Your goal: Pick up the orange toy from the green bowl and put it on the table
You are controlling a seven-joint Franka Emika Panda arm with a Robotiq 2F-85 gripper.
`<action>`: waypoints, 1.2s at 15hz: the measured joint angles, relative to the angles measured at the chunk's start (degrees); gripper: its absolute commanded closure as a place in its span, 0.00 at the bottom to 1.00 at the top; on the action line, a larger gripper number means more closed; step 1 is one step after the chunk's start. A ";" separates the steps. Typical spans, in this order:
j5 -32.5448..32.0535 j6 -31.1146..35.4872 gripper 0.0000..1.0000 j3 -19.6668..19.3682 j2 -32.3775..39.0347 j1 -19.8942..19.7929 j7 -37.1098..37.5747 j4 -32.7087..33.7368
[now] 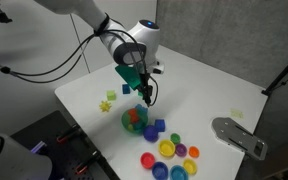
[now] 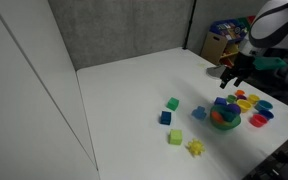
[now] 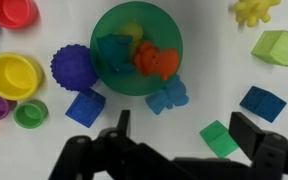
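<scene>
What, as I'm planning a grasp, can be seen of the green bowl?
The green bowl is round, bright green, plastic-looking, standing upright on the white table. Inside lie the orange toy, a teal toy and something yellow. A purple spiky ball and a blue toy sit against its rim.

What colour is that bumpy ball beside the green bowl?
The bumpy ball is purple, clearest in the wrist view.

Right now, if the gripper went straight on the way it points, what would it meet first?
Probably the white table just beside the round green bowl, near the pale blue toy. The open gripper centres there, though depth is unclear.
</scene>
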 measured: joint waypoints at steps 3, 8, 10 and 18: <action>2.18 3.51 0.00 1.39 3.34 -0.81 -0.33 -0.39; 3.85 7.24 0.00 3.44 8.87 -2.41 -0.46 -0.57; 3.85 8.74 0.00 4.09 10.94 -3.24 -0.49 -0.81; 3.85 15.25 0.34 8.13 18.14 -5.91 -0.70 -1.06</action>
